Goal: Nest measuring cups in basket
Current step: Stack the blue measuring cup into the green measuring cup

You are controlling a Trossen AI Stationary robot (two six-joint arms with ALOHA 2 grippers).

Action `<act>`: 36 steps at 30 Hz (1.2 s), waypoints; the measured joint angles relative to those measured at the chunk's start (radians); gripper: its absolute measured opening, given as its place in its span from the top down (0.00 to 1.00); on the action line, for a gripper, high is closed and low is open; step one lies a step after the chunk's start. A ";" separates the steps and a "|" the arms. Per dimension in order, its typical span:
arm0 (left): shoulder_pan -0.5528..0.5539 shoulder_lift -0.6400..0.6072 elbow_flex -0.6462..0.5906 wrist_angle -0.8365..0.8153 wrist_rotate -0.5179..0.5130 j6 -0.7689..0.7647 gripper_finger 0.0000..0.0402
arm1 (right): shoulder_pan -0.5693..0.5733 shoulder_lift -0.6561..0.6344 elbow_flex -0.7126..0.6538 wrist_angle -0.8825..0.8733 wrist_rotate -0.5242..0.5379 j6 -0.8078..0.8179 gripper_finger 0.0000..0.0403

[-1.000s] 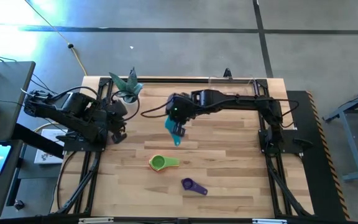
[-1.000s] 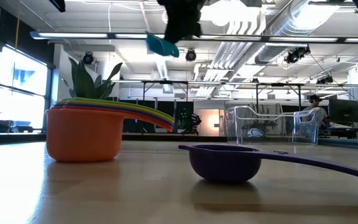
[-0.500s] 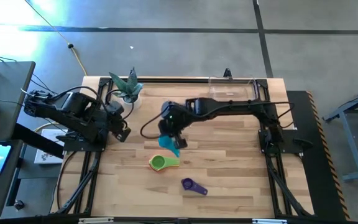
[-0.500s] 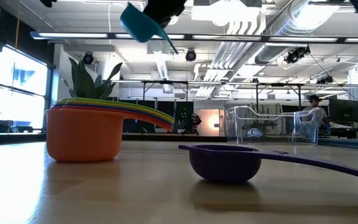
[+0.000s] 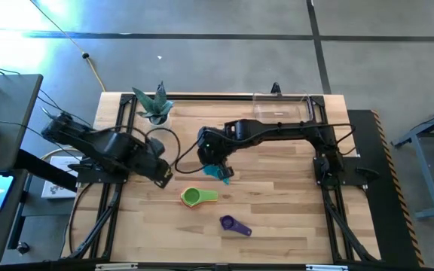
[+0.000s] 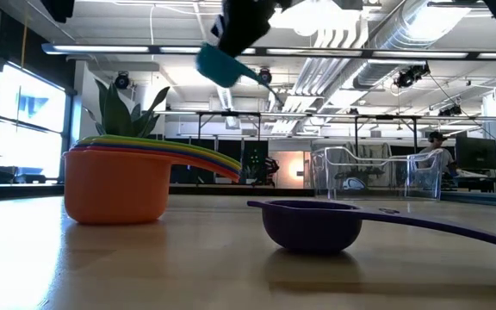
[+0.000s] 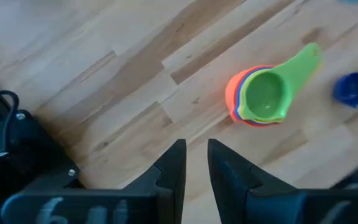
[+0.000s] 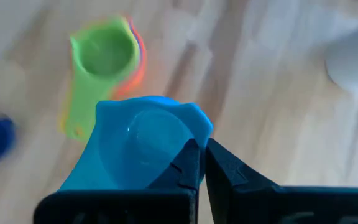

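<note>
My right gripper [image 5: 215, 162] is shut on a teal measuring cup [image 8: 135, 149] high over the middle of the table, a little beyond a nested stack of cups. That stack [image 5: 197, 197], green on top and orange at the bottom [image 6: 114, 185], stands on its base. A purple cup [image 5: 234, 224] sits upright nearer the front edge. The clear basket [image 5: 281, 105] stands at the far right. My left gripper [image 7: 196, 162] hovers left of the stack, fingers narrowly apart with nothing between them. My right gripper pinches the teal cup at the edge of its bowl [image 8: 188, 134] between its two fingers; the fingers cover the exact spot. They slant downward from the far right. The cup [image 6: 222, 65] hangs clear of the table, tilted, its handle [image 6: 261, 79] sticking out sideways.
A white pot with a green plant [image 5: 155, 113] stands at the far left corner of the table. Bare wood lies between the stack and the basket [image 6: 373, 172].
My right gripper has rolled its wrist and come down a little toward the near edge, nearer the stack; the teal cup has turned about with it. My left arm has swung out from the left edge toward the stack, sinking and rolling.
</note>
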 joint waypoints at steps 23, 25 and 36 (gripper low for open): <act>-0.027 0.238 -0.052 0.074 -0.034 0.012 0.89 | -0.137 -0.246 0.000 -0.231 0.258 0.045 1.00; -0.029 0.233 -0.120 0.159 -0.015 -0.011 0.89 | -0.150 -0.270 0.000 -0.237 0.258 0.059 1.00; -0.031 0.228 -0.383 0.536 0.079 -0.094 0.89 | -0.164 -0.332 0.000 -0.238 0.260 0.079 1.00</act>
